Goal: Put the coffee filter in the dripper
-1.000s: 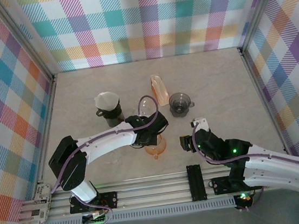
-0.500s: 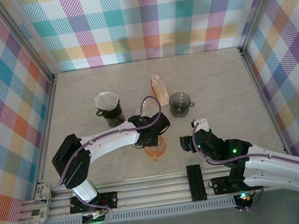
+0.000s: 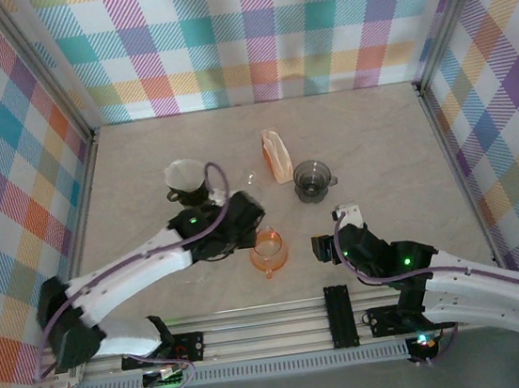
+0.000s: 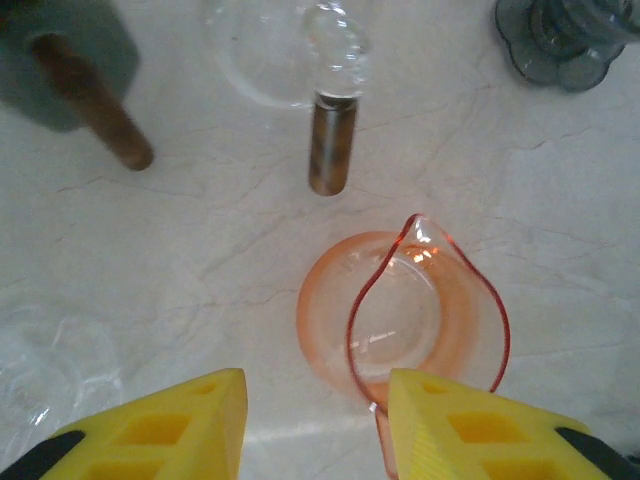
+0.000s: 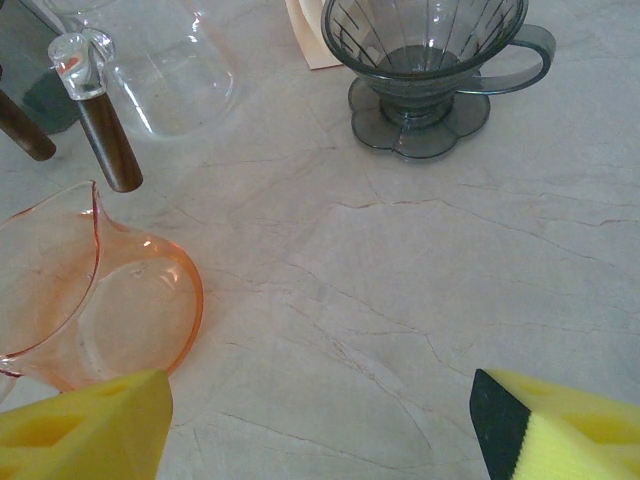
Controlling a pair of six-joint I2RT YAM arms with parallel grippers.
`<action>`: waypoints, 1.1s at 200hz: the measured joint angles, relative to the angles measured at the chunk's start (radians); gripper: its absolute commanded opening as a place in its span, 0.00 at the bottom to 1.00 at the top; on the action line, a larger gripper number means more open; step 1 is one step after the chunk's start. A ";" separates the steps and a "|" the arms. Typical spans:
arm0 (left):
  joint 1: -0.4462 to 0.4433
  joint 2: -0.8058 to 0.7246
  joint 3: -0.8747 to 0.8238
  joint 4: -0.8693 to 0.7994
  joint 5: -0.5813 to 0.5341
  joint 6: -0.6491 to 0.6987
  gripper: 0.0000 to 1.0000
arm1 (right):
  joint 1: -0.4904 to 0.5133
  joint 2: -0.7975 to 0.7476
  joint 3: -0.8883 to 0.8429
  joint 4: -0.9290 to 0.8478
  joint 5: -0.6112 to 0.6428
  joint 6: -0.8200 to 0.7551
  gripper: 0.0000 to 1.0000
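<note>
Well, the left gripper (image 4: 315,425) has its fingers apart over the orange pitcher (image 4: 330,320) (nothing clamped); the right gripper (image 5: 320,420) gapes above the table (image 5: 400,300); the white coffee filter (image 3: 186,175) sits in the dark dripper (image 3: 200,199), back left.

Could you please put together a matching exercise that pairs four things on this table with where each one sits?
Things:
1. orange pitcher
2. grey dripper
3. white filter
4. clear glass jug

Places:
A. in the dark dripper, back left
B. just right of the tan paper pack
C. furthest forward of the four
D. between the dark dripper and the tan paper pack

Pairs: 1-C, 2-B, 3-A, 4-D
</note>
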 measured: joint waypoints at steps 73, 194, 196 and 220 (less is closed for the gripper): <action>0.198 -0.408 -0.297 -0.121 -0.001 -0.179 0.44 | 0.000 0.007 -0.001 0.037 -0.002 0.000 0.80; 0.405 -0.443 -0.441 -0.135 -0.001 -0.200 0.42 | 0.000 0.000 -0.013 0.053 -0.004 0.000 0.80; 0.405 -0.443 -0.441 -0.135 -0.002 -0.201 0.42 | 0.000 0.000 -0.013 0.053 -0.004 0.000 0.80; 0.419 -0.426 -0.451 -0.135 -0.029 -0.200 0.41 | 0.000 0.000 -0.013 0.055 -0.004 0.000 0.80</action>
